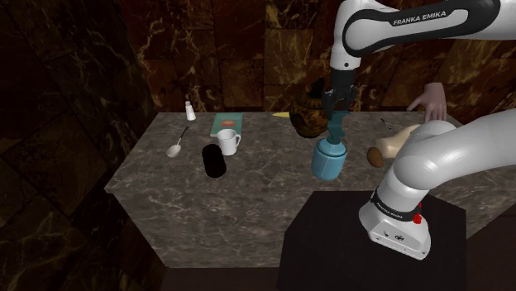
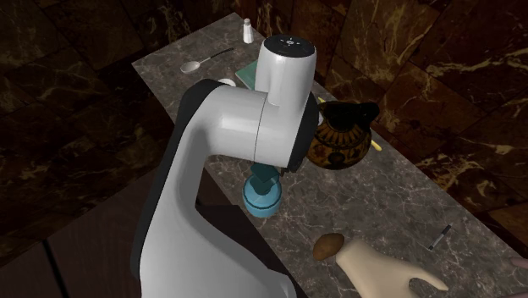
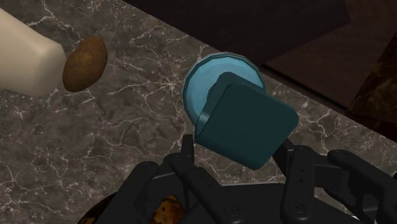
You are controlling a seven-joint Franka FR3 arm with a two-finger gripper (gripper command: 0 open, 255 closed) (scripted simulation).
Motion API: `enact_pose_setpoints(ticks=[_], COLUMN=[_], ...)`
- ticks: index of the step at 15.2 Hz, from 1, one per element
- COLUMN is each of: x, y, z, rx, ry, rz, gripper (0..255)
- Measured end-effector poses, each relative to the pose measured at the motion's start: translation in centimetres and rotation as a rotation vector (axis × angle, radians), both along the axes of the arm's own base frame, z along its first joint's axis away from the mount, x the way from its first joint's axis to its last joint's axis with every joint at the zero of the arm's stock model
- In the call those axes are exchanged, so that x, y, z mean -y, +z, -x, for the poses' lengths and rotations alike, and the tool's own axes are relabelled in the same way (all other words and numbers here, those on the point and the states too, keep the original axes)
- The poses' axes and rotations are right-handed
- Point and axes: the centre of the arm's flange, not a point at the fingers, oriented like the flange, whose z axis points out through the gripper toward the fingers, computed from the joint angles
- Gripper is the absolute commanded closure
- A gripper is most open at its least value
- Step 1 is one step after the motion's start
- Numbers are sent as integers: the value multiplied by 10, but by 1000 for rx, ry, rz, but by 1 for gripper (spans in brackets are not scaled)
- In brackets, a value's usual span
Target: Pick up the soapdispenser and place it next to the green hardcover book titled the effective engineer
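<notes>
Two black fingers (image 3: 189,156) of the end effector (image 3: 236,147) are clamped on the dark teal pump head (image 3: 245,124) of the soap dispenser (image 3: 216,79). Its light blue body hangs straight below, near the front edge of the desk (image 3: 127,127). Expect it to be stiff, smooth and bottom-heavy. Gripped by that narrow head it could swing or slip, so carry it gently. A potato (image 3: 84,62) lies off to one side. Just behind the end effector stands a dark vase (image 1: 308,122). Farther off, past the white mug (image 1: 229,141), lies the green book (image 1: 223,122).

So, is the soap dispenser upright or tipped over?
Upright: the soap dispenser has its teal pump head straight above its round blue body.
</notes>
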Motion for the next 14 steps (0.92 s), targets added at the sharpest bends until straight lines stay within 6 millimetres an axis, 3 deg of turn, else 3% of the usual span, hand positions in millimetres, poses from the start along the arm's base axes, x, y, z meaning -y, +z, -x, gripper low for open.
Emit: enact_pose_setpoints(ticks=[5, 14], x=[0, -1], y=[2, 46], z=[0, 1], rx=[-1, -1], ry=[0, 0], rz=[0, -1], gripper=[255, 255])
